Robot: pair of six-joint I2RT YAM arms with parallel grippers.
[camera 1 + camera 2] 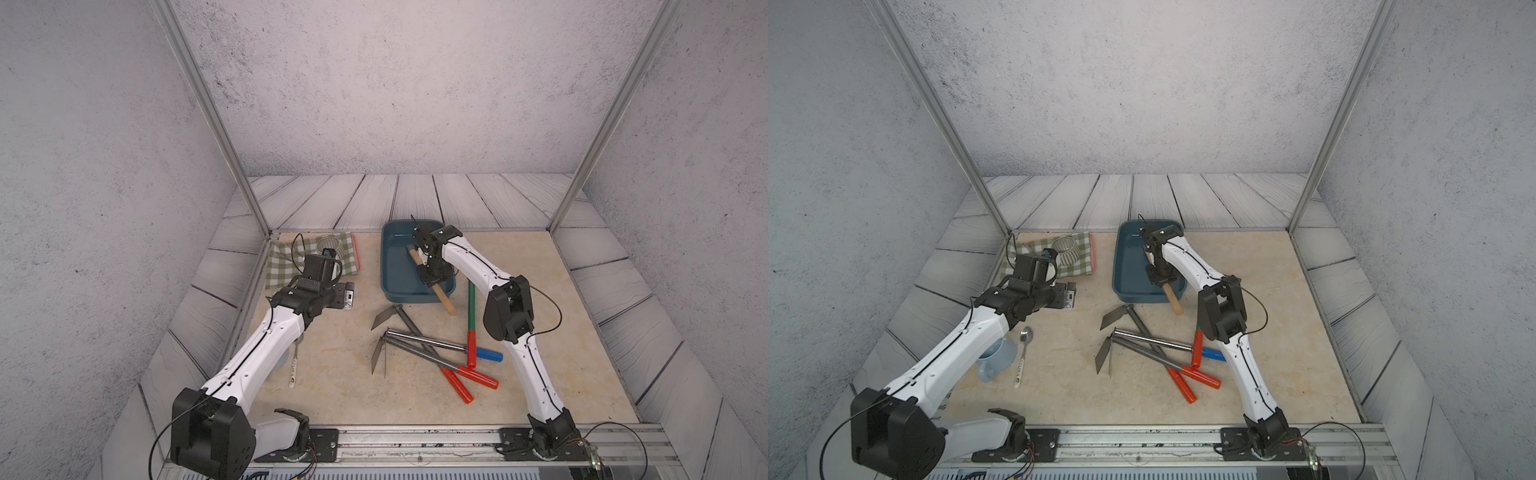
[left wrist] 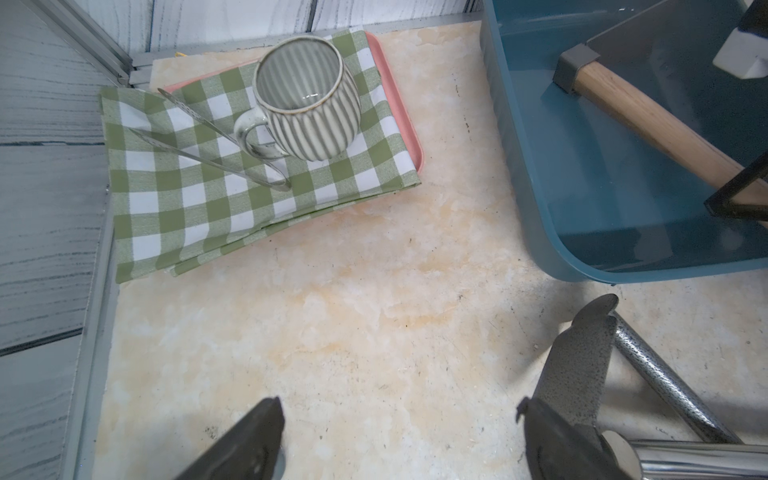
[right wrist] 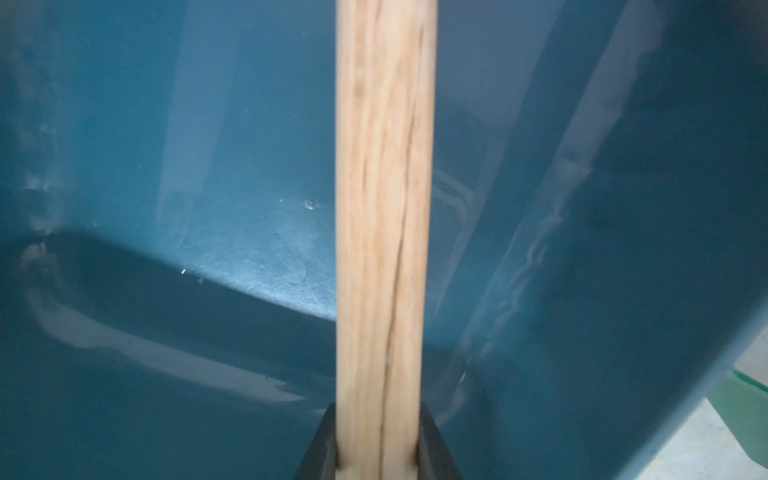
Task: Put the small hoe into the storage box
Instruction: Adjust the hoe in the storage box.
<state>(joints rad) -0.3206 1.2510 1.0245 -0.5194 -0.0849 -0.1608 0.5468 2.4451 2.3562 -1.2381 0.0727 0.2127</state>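
Beige tabletop (image 1: 332, 374), where my right gripper (image 3: 376, 451) clamps the small hoe (image 3: 384, 208) by its wooden handle, head near it inside the storage box (image 1: 398, 266); my left gripper (image 2: 399, 440) is spread apart.

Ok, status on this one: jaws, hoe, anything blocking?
Left gripper: jaws open, empty. Right gripper: jaws shut on small hoe handle. Blade inside storage box, handle end overhanging near rim. Larger hoes lie outside, apart from box.
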